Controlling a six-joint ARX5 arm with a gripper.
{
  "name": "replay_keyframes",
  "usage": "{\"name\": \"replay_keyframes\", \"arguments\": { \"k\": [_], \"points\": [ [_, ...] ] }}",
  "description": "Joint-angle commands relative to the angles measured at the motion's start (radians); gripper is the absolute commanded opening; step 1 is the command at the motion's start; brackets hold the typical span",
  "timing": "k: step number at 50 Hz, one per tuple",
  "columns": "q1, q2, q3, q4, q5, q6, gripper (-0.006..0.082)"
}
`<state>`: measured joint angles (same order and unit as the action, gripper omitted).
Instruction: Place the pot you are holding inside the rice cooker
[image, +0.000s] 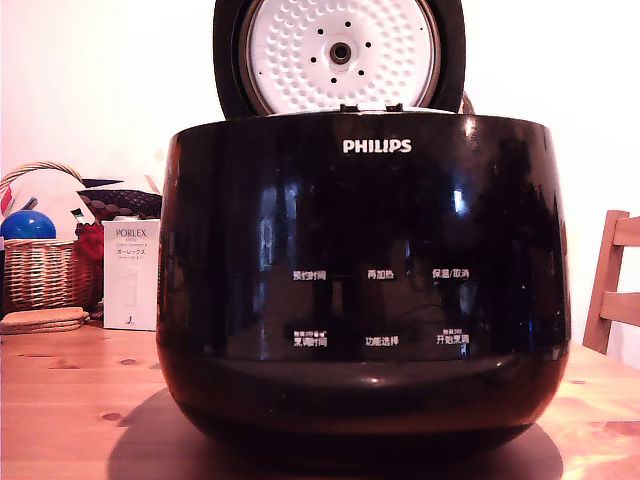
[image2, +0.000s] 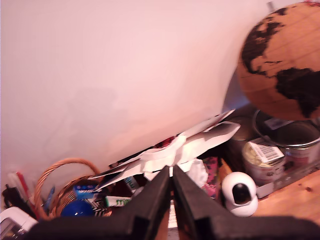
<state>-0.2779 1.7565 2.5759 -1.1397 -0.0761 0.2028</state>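
Observation:
The rice cooker, glossy black with white button labels, fills the exterior view. It stands on the wooden table, and its lid is raised, showing the white dimpled inner plate. The pot shows in neither view; the cooker's front wall hides its inside. No arm appears in the exterior view. In the wrist view my gripper is shut. Its black fingers meet at the tips with nothing visible between them, and they point at a pale wall and a heap of clutter.
At the exterior view's left stand a wicker basket with a blue ball, a white box and cork coasters. A wooden chair is at the right. The wrist view shows a cork globe, tins, a small white camera and papers.

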Motion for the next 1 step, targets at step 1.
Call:
{"name": "replay_keyframes", "arguments": {
  "k": [1],
  "points": [
    [0.001,0.017,-0.003,0.011,0.006,-0.005,-0.002]
  ]
}}
